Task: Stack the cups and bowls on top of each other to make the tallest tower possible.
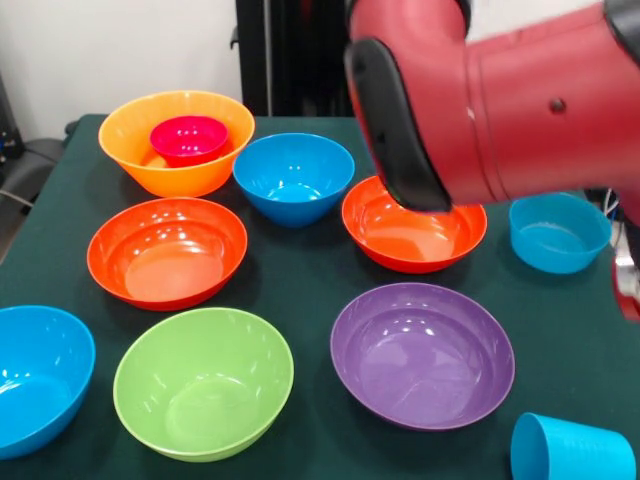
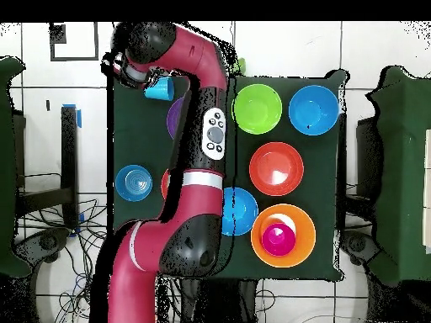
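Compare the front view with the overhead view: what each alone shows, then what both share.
Front only: the glossy purple plastic bowl's whole inside, which the red and black arm mostly covers from overhead. Overhead only: that arm's full length. Both: the small magenta bowl sitting inside the large yellow-orange bowl, and the light-blue plastic tumbler.

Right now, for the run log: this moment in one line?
arm near tumbler | tumbler tipped, grip unclear | magenta bowl nested in yellow-orange bowl | pale-blue bowl alone
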### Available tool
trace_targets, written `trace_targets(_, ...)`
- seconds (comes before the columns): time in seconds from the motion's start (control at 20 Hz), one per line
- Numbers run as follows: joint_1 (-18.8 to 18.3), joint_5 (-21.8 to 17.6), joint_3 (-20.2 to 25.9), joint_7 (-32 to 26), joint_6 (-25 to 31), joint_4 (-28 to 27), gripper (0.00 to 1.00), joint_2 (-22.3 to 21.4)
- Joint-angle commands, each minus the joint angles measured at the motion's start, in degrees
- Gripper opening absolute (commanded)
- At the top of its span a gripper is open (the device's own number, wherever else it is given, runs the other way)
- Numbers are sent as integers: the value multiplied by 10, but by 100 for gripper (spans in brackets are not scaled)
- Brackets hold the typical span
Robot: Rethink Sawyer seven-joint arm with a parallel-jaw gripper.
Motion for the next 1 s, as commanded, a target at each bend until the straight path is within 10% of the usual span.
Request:
trace_targets(0.05,-34,-30,52,-203,138,19,100,-66)
trace_targets(0.65,-77,183,-176,-165,242,-28,100,-63)
trace_targets(1.0,-129,179,-239,-289,171,-50,100,4)
